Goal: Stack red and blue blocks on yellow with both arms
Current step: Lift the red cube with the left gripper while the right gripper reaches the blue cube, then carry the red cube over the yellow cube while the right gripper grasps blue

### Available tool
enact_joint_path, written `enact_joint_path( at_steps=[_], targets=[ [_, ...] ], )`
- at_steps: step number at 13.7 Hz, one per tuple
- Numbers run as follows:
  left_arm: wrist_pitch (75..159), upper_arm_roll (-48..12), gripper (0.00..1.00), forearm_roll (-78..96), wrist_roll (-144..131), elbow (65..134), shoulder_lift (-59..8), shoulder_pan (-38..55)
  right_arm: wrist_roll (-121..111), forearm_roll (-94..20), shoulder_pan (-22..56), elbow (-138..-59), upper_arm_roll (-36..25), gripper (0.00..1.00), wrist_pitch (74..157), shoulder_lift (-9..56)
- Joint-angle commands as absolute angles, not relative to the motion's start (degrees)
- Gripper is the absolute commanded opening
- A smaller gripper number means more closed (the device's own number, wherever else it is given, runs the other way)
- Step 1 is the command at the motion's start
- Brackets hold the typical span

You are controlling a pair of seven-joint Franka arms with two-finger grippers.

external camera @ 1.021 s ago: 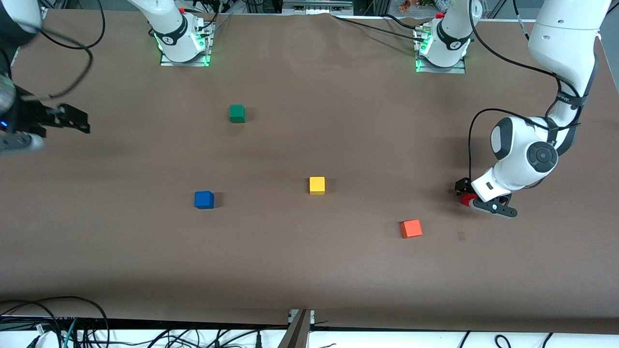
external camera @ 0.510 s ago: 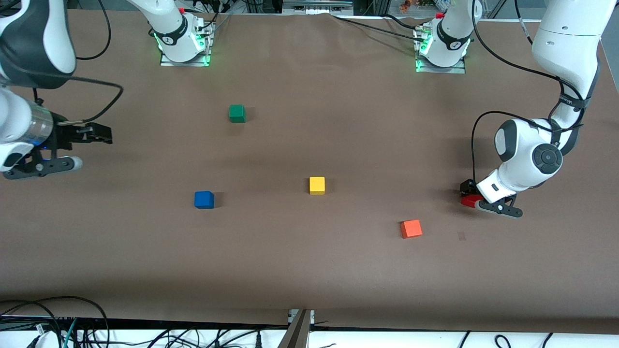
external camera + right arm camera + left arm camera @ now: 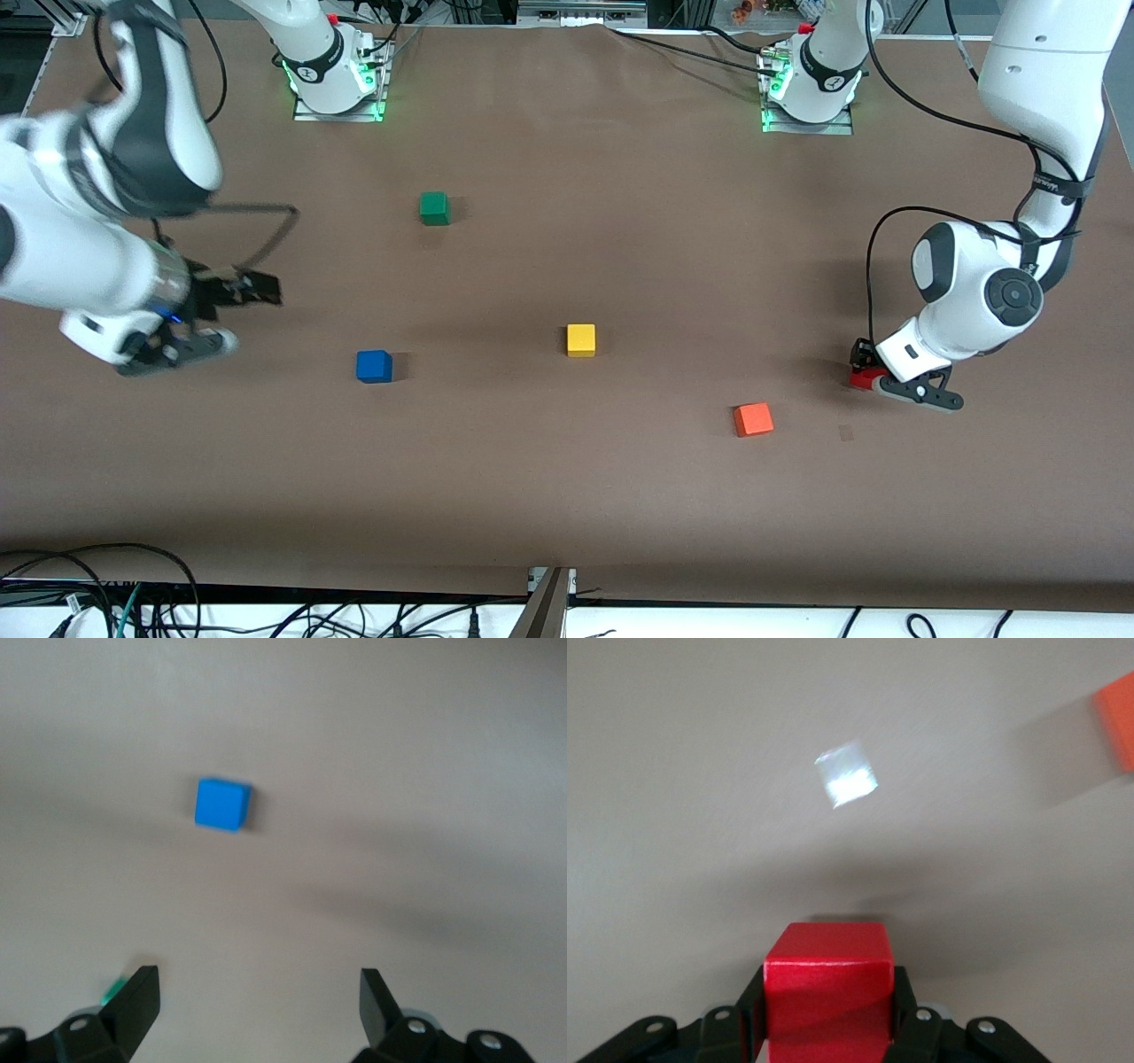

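A: L gripper [image 3: 873,377]?
B: Low over the table [image 3: 567,496] near the L arm's end, jaws clamped on the red block [image 3: 859,379]. L wrist view shows it plain: red block [image 3: 827,988] squeezed between the two fingers [image 3: 908,1028], w/ the orange block [image 3: 1116,722] at the frame's edge.

A: R gripper [image 3: 232,312]?
B: Up over the table toward the R arm's end, beside the blue block [image 3: 374,366] but not over it. Fingers [image 3: 133,997] spread wide, nothing between them. R wrist view has the blue block [image 3: 221,804] lying apart from them.

A: Where's yellow [image 3: 581,339]?
B: Mid-table, sitting alone, nothing on top. Blue sits toward the R arm's end from it, a bit nearer the front cam; red sits toward the L arm's end, well apart.

A: Other blocks?
B: Orange block [image 3: 753,419] lies between yellow and red, nearer the front cam than both. Green block [image 3: 434,208] is farther from the cam, up toward the bases.

A: Any bins, trays, boxes?
B: All blocks but red lie straight on the brown table top, each apart from the rest.
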State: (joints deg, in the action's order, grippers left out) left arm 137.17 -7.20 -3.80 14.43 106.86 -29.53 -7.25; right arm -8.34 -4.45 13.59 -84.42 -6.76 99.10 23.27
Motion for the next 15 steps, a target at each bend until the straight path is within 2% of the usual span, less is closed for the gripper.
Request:
enact_joint_path(
  at_steps=[1,4,6,12,15],
  targets=[
    [126.77,-12.02,0.0,-3.87,5.95,98.29,-28.92,-6.07,-4.58,-5.62,15.11,-86.03,-7.03,1.0,105.88,27.06],
    [124.37,-14.41,0.0,-4.04,-6.91,94.58,-29.18,0.49,-3.16,-6.41,16.34,-91.57,-6.86,1.0,115.64,29.78],
    [124.37,-14.33,0.0,-4.3,-17.69,91.77,-30.84,7.52,-3.08,-6.42,17.48,-91.85,-6.86,1.0,120.13,33.21],
    [124.37,-13.71,0.0,-4.57,-33.12,83.78,-38.48,21.52,-3.08,-12.3,19.33,-91.93,-6.94,1.0,126.11,37.43],
    [124.1,-11.88,0.0,-4.57,-38.04,78.15,-42.88,26.43,-3.08,-12.3,19.51,-96.22,-6.94,1.0,131.46,37.97]
  ],
)
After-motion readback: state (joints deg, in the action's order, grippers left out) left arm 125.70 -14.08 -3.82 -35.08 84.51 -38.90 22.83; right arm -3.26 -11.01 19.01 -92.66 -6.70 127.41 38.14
